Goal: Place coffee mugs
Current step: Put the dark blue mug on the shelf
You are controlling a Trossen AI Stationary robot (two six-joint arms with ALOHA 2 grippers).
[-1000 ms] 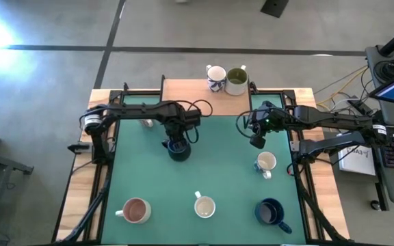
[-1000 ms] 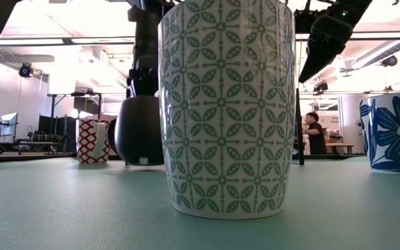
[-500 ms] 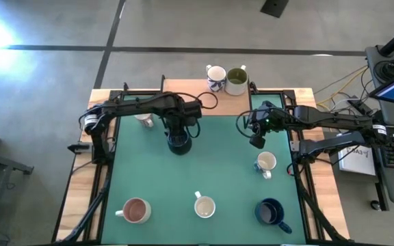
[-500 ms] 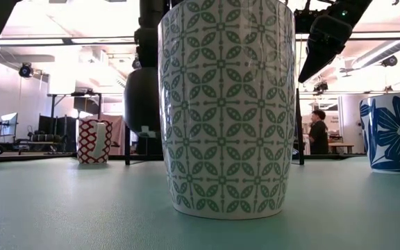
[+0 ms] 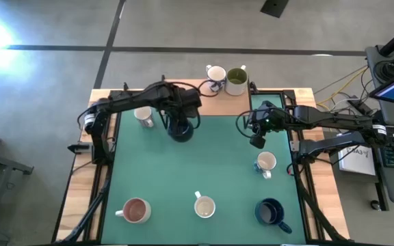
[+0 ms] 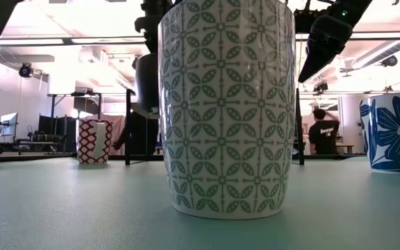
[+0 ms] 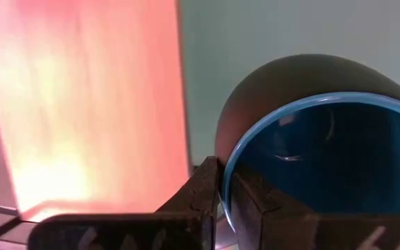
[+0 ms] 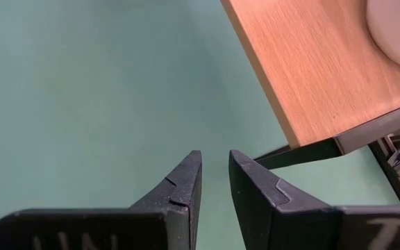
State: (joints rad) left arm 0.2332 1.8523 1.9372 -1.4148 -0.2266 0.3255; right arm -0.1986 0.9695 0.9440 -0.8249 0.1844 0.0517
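My left gripper [image 7: 226,198] is shut on a dark blue coffee mug [image 5: 180,130] and holds it in the air over the far left part of the green mat. In the low view this mug [image 6: 146,82] shows above the table, half hidden behind a green-patterned mug [image 6: 224,104]. My right gripper [image 5: 257,141] hangs narrowly open over the mat's far right, with nothing between its fingers [image 8: 186,182]. Two mugs, a white one with blue pattern [image 5: 215,75] and an olive-green one [image 5: 237,80], stand on a wooden board [image 5: 187,89] at the far edge. My left gripper pinches the dark blue mug's rim [image 7: 228,170], one finger [image 7: 259,201] inside the mug and the other [image 7: 201,191] outside its wall. The fingers come from above, pointing steeply down. The mug hangs below them, lifted clear of the mat.
Other mugs stand on the mat: a red-patterned one [image 5: 143,116] at the far left, a white one [image 5: 266,162] at the right, a pink-brown one [image 5: 136,210], a white one [image 5: 204,206] and a second dark blue one [image 5: 271,212] along the near edge.
My left gripper has risen and gone toward the table's far edge, rolling its wrist, still shut on the dark blue mug. The mug, which stood on the mat, now hangs clear above it.
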